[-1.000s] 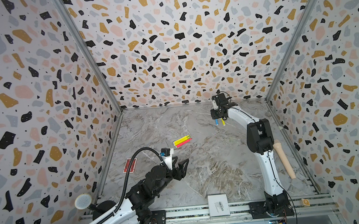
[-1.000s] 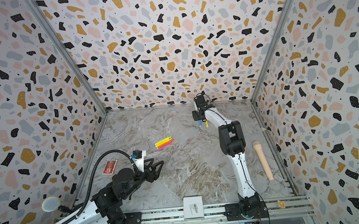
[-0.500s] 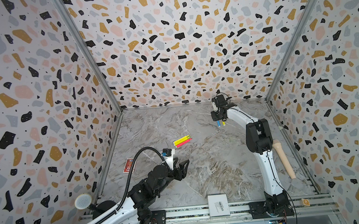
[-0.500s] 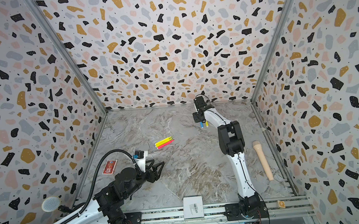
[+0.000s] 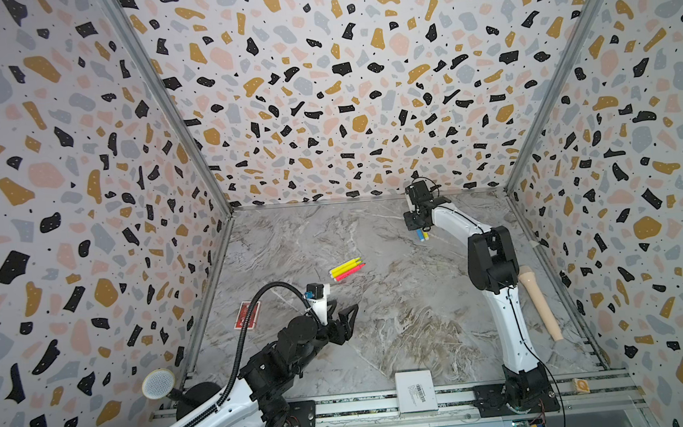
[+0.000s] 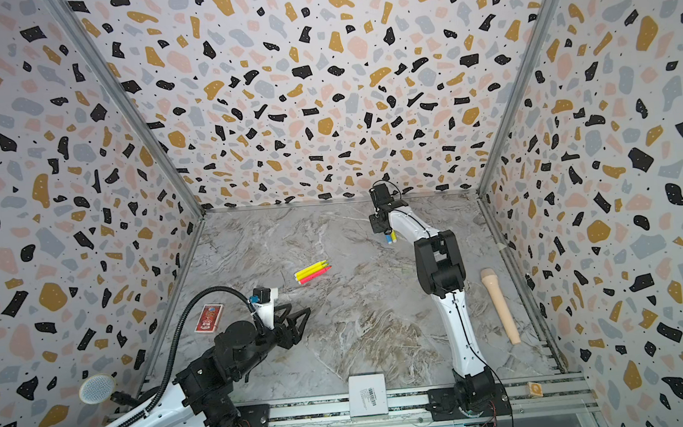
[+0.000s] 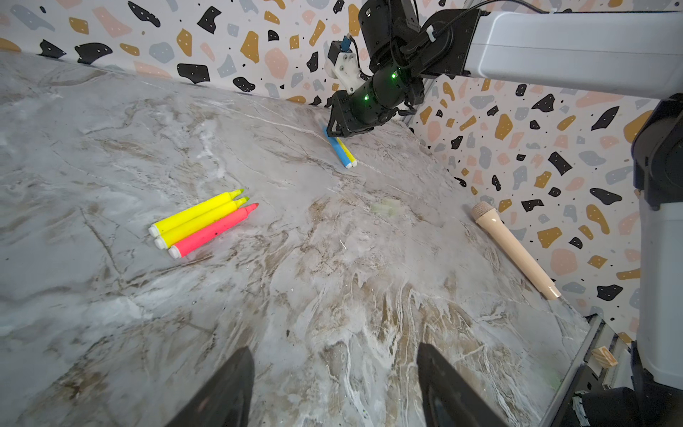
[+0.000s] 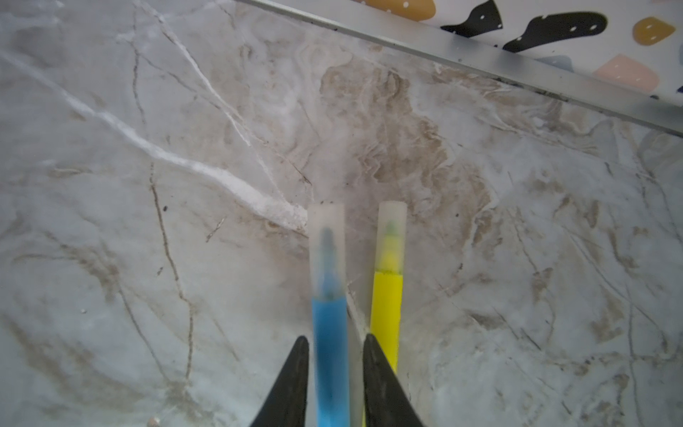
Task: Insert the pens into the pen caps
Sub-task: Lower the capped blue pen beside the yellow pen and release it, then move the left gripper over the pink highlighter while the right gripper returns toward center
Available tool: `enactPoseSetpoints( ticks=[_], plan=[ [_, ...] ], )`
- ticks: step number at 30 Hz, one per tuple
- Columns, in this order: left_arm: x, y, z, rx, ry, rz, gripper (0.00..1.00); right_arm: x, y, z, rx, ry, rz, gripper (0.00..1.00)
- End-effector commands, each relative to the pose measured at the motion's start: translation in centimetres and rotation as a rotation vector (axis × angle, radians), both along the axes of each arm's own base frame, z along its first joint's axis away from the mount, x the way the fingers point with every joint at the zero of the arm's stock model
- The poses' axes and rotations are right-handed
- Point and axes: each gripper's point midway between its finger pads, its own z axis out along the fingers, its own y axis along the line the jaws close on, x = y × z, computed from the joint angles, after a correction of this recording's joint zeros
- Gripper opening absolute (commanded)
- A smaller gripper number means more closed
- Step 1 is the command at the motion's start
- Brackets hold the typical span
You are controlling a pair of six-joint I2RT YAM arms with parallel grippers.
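Note:
My right gripper (image 8: 335, 338) is near the back wall, low over the table. Its jaws are slightly open around a blue pen (image 8: 329, 332), with a narrow gap on each side. That pen wears a frosted pen cap (image 8: 327, 229). A yellow pen (image 8: 386, 295), capped too (image 8: 392, 229), lies beside it outside the jaws. Both top views show this pair (image 5: 421, 235) (image 6: 389, 239) under the gripper. Two uncapped yellow pens (image 7: 196, 210) and a pink pen (image 7: 214, 231) lie together mid-table (image 5: 347, 269). My left gripper (image 7: 334, 349) (image 5: 345, 311) hovers open and empty near the front left.
A beige handle (image 5: 540, 303) lies along the right wall. A red card box (image 5: 247, 315) sits at the left wall, a white box (image 5: 415, 391) on the front rail, a wooden block (image 5: 581, 384) at the front right. A faint clear piece (image 7: 385, 209) lies mid-table.
The right gripper's jaws have parted a little from the blue pen. Both arms stay about where they were.

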Motion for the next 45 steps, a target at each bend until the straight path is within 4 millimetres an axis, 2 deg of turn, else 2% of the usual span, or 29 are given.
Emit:
enactPoseSetpoints(
  ticks=[1,5,14,17,20,23,25,31,35,37,40,45],
  plan=[
    [0.3,0.2,1.9,-0.02,-0.038,0.02,0.7,0.6,0.6,4.1,0.013,-0.079,-0.003,0.3],
    [0.3,0.4,2.1,-0.023,-0.044,0.023,0.7,0.2,1.8,5.5,0.022,-0.108,0.02,0.31],
    [0.3,0.6,2.1,-0.011,-0.045,0.031,0.7,-2.7,6.2,6.0,0.08,-0.096,0.129,0.34],
    [0.6,0.9,1.8,0.027,-0.039,0.045,0.7,-5.0,8.3,8.1,0.204,-0.107,0.223,0.47],
    [1.0,0.9,1.5,0.078,-0.026,0.056,0.72,-8.4,9.7,11.7,0.361,-0.166,0.324,0.56],
    [1.6,0.2,1.6,0.111,-0.019,0.045,0.73,-11.2,9.1,14.2,0.438,-0.195,0.344,0.6],
    [2.6,0.1,1.5,0.125,-0.005,0.065,0.73,-13.5,8.8,15.1,0.51,-0.185,0.377,0.61],
    [6.9,-1.0,-0.2,0.171,0.074,0.062,0.73,-22.0,8.4,17.6,0.686,-0.196,0.533,0.65],
    [10.2,-0.8,-1.8,0.212,0.105,0.089,0.72,-26.6,7.3,18.7,0.734,-0.21,0.591,0.69],
    [11.8,-0.5,-2.9,0.215,0.144,0.094,0.71,-28.4,6.4,19.1,0.759,-0.234,0.584,0.77],
    [13.7,-0.1,-4.6,0.238,0.189,0.094,0.69,-30.5,5.5,19.0,0.775,-0.238,0.59,0.79],
    [15.6,0.0,-7.1,0.268,0.248,0.076,0.67,-31.9,3.7,18.4,0.74,-0.246,0.535,0.81]
  ],
)
